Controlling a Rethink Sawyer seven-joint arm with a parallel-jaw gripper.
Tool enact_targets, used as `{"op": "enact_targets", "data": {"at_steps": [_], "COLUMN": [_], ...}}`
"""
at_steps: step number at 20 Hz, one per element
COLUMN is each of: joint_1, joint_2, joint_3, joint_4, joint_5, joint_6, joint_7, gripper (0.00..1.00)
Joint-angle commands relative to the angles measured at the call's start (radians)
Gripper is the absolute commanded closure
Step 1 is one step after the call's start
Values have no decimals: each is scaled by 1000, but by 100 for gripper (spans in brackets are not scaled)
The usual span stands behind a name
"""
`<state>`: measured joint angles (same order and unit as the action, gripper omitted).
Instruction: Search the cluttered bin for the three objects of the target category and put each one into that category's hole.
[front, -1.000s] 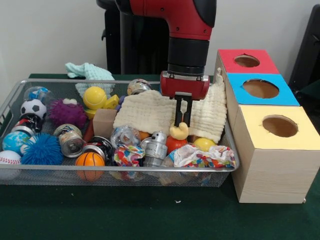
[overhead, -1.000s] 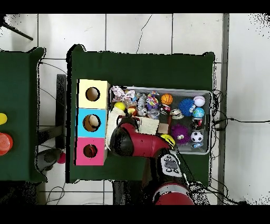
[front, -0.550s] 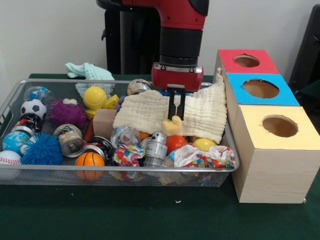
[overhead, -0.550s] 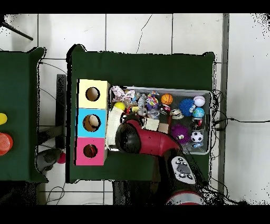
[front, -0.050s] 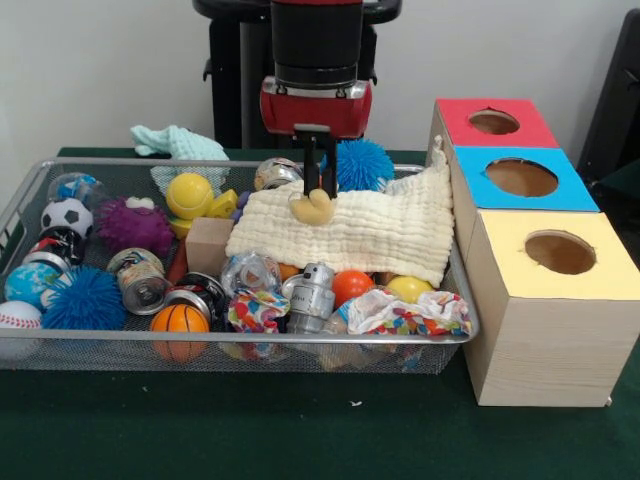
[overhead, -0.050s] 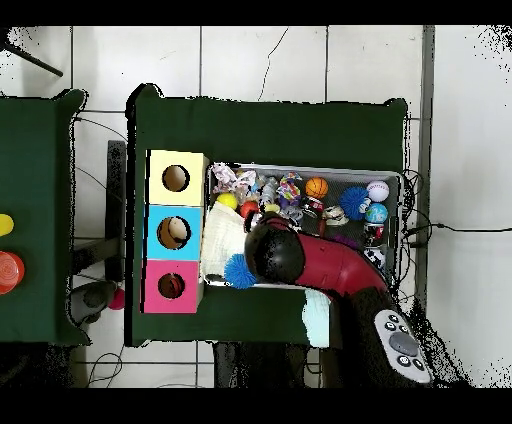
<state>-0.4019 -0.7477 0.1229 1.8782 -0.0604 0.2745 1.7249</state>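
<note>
Carrying a picked toy out of the bin.

Front: gripper (front, -0.050s: 318, 196) raised over the cloth (front, -0.050s: 345, 228), fingers clamped on a yellow duck (front, -0.050s: 315, 207); next, swing toward 3 o'clock and choose among red hole (front, -0.050s: 494, 122), blue hole (front, -0.050s: 521, 177), yellow hole (front, -0.050s: 559, 252). Overhead: arm (overhead, -0.050s: 300, 258) hiding duck and fingers; holes at 9 o'clock of the bin (overhead, -0.050s: 390, 176).

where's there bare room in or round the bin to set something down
Inside the wire mesh bin, hardly any: balls, cans and cloths fill it; only a bare mesh strip shows at the back left, behind the purple spiky ball. The folded cream cloth gives a flat top. Outside, the green table in front of the bin is free. The pincer holds a small yellow toy.
</note>
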Motion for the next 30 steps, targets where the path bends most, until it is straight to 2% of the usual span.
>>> {"op": "enact_targets", "data": {"at_steps": [1,7,14,30], "joint_1": [-8,-6,-16,-41], "joint_2": [-31,-31,-46,-38], "joint_3": [130,134,156,193], "joint_4": [-2,-5,12,47], "joint_5": [-1,9,86,170], "joint_6": [83,97,183,232], "joint_7": [37,54,105,108], "gripper": [100,100,100,100]}}
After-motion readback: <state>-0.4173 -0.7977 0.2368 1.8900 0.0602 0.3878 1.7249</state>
